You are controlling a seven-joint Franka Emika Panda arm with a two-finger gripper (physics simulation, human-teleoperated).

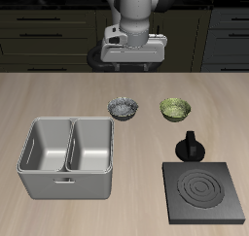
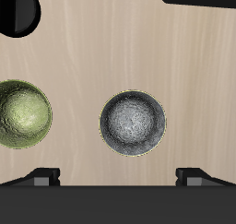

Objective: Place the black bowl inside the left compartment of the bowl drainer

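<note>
Gripper raised above table; no legible markings observed.

Two-finger gripper [image 1: 133, 69], fingers spread and empty, hovers over the small round black bowl with speckled interior [image 2: 134, 123]. Grey metal two-bin bowl drainer [image 1: 67, 157] appears in both views, its left compartment [image 1: 90, 146] well forward of the gripper.

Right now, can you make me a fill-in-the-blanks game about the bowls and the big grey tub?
1. The black bowl sits on the ____, not in the bowl drainer.
2. Beside the black bowl stands a ____ bowl.
3. The bowl drainer has ____ bins, and both hold nothing.
4. The end effector holds ____.

Missing words: table; green; two; nothing
</note>
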